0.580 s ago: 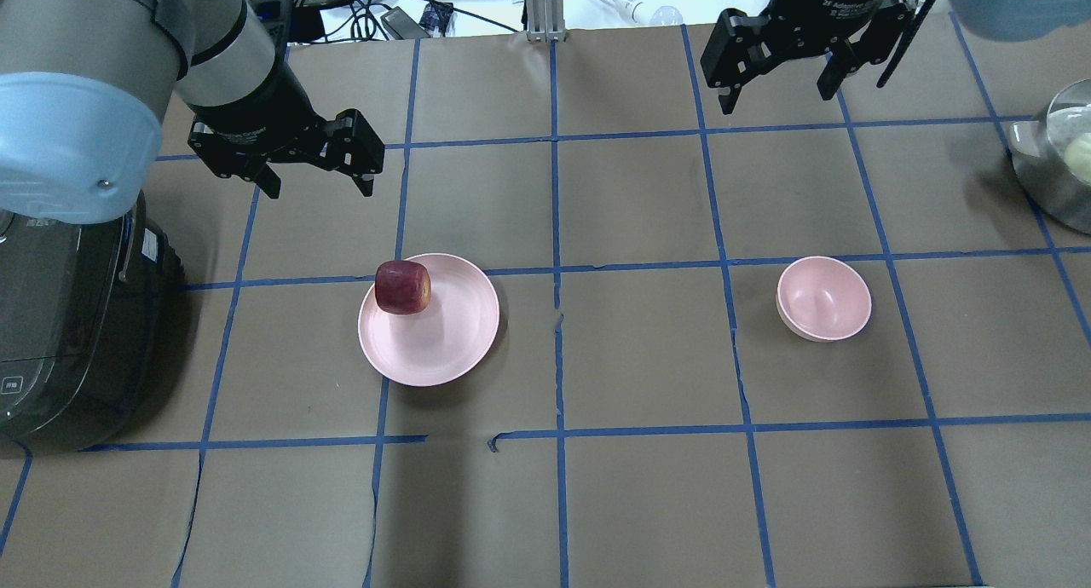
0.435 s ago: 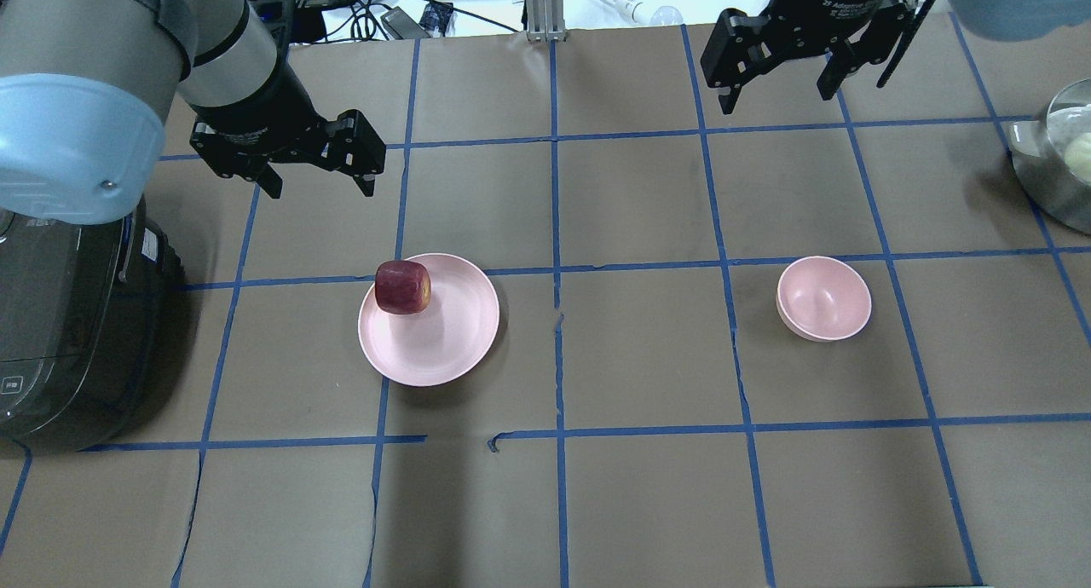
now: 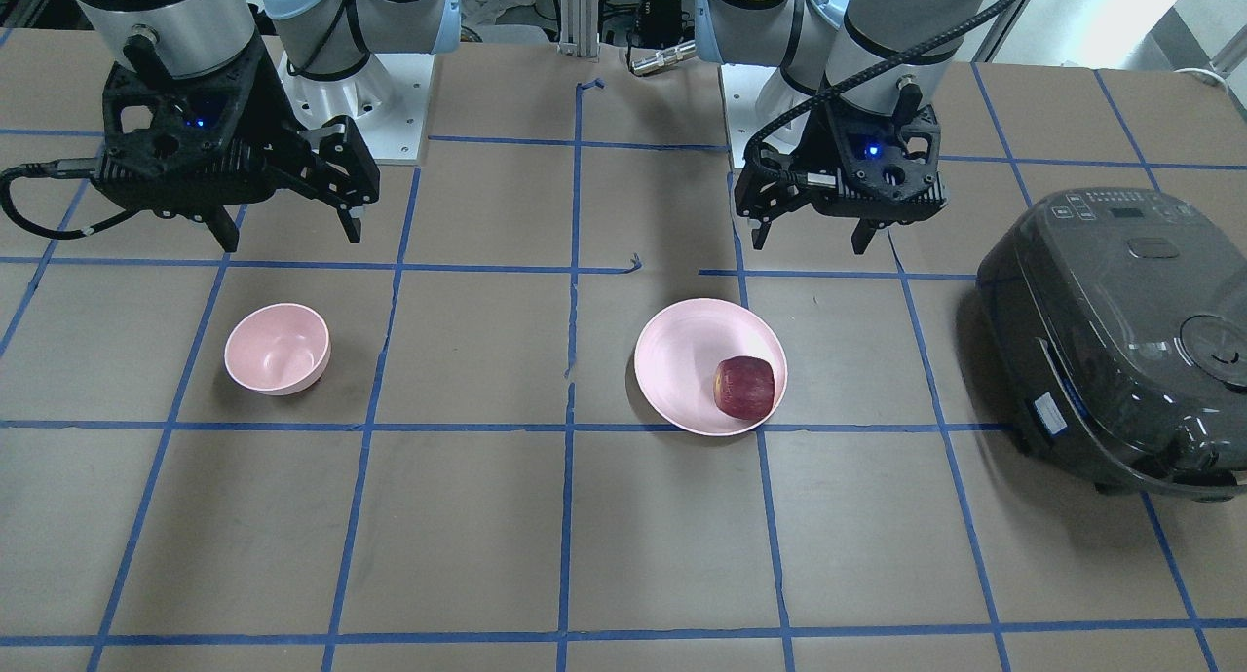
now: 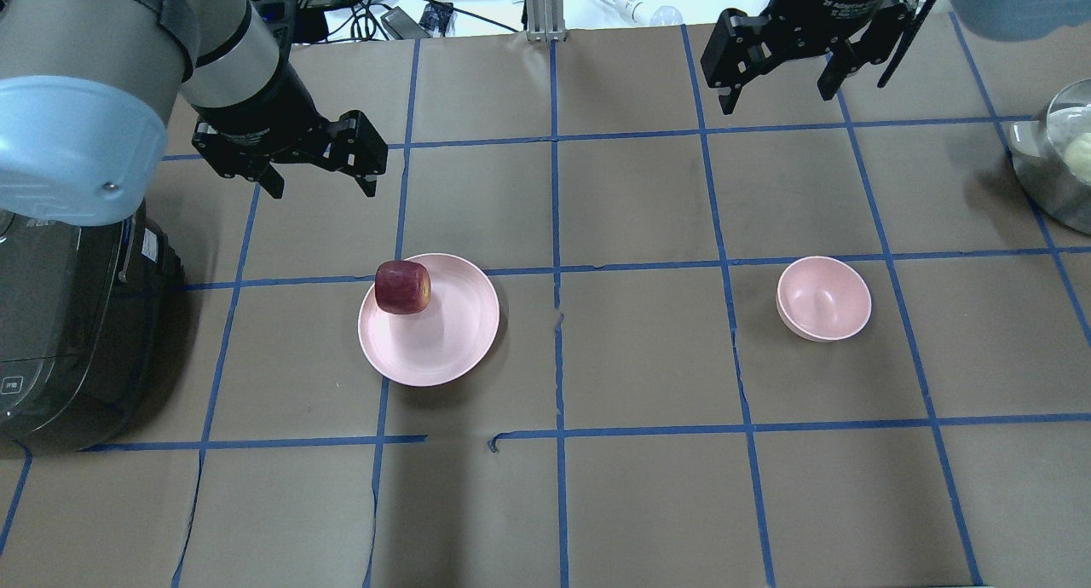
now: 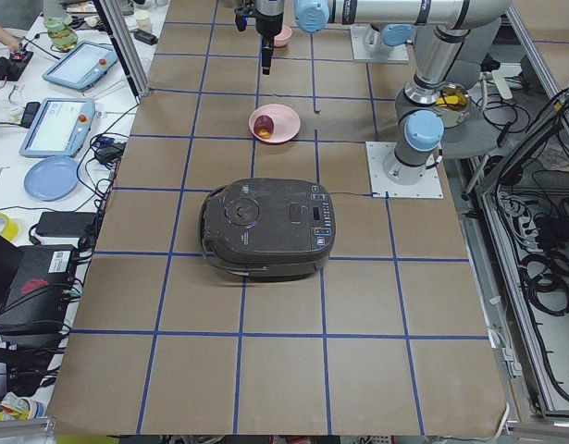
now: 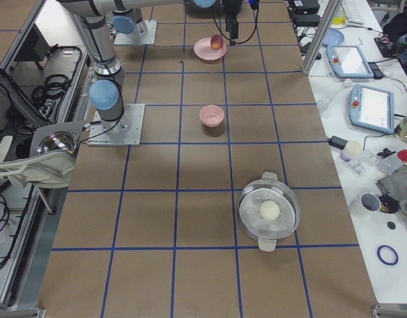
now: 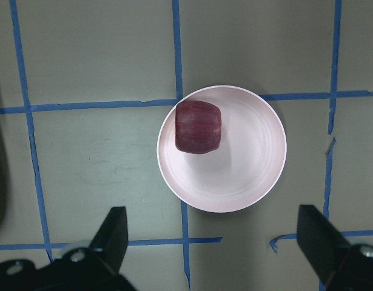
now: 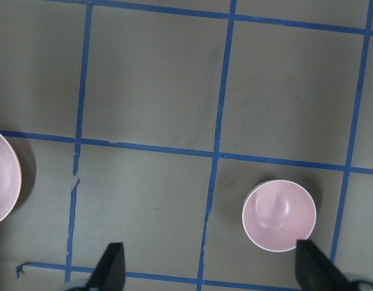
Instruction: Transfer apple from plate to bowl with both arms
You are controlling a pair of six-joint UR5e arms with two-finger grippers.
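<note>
The dark red apple [image 4: 402, 287] sits on the far-left part of the wide pink plate [image 4: 443, 341], left of the table's centre. It also shows in the front view [image 3: 745, 387] and the left wrist view [image 7: 198, 126]. The small deep pink bowl [image 4: 824, 298] stands empty to the right, also in the right wrist view [image 8: 279, 214]. My left gripper [image 4: 321, 187] is open and empty, hanging above the table beyond the plate [image 7: 247, 176]. My right gripper [image 4: 777, 100] is open and empty, high beyond the bowl [image 3: 278, 348].
A dark rice cooker [image 4: 68, 332] stands at the table's left edge, close to the left arm. A steel pot [image 4: 1061, 170] holding a pale round item sits at the far right edge. Blue tape lines grid the brown table cover.
The left arm has shifted very slightly. The apple, plate, bowl and right gripper stay where they were.
</note>
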